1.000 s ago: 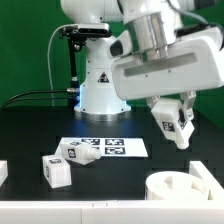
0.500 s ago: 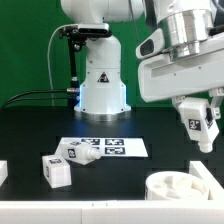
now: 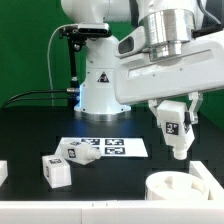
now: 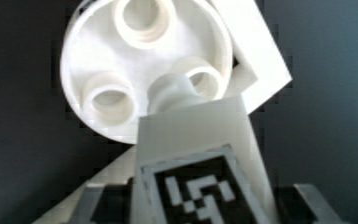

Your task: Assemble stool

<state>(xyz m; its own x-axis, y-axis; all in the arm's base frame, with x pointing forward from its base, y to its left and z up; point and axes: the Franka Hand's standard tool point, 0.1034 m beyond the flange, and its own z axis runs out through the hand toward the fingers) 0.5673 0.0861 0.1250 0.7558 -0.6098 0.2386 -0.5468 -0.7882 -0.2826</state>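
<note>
Gripping one tagged leg [image 3: 178, 131] above the seat [image 3: 190, 186], the fingers [image 4: 87, 205] face empty-looking sockets; other legs [image 3: 57, 169] lie unfitted, well apart from it.

seat disc [image 3: 186, 187] x1 | leg [image 3: 57, 171] [image 3: 82, 152] [image 3: 174, 130] x3 | marker board [image 3: 113, 147] x1 | cut-off white piece [image 3: 3, 172] x1

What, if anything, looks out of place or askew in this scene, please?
Nothing looks damaged or spilled. One loose leg lies on its side over the end of the marker board on the exterior view's left, apparently covering part of it. The held leg hangs tilted above the seat, not upright.
</note>
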